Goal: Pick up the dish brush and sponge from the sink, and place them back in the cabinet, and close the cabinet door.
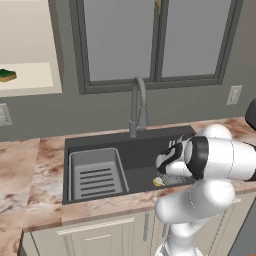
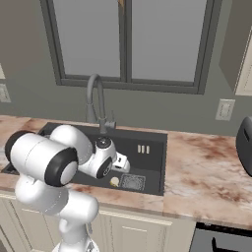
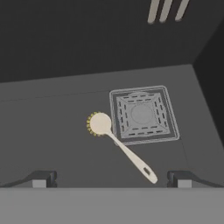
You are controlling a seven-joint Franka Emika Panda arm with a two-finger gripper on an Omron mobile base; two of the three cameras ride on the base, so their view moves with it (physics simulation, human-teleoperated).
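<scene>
Brush [image 3: 118, 142] flat on sink [image 3: 52, 127] floor, round cream head just beside the square drain grate [image 3: 142, 113], slim handle running diagonally away from the head toward the right fingertip in the hand view. Gripper [image 3: 111, 178] hanging above it, jaws spread wide, holding nothing, one tip showing at each lower corner. Handle end nearer the right tip than the left; head farther out, left of centre. Long axis thus skewed across the line between the tips, neither square to it nor along it. Judged from that: a roll of the wrist called for to bring the jaws across the handle, plus a small shift toward the handle's middle, then straight down. Thin, low handle on a hard floor: likely to skid or tip if only one pad meets it first.

Sponge [image 1: 7, 75] already on the cabinet [image 1: 30, 82] shelf, upper left of the left base view. From the right base view, hand low in the basin right of the faucet [image 2: 96, 101], brush head just below it.
</scene>
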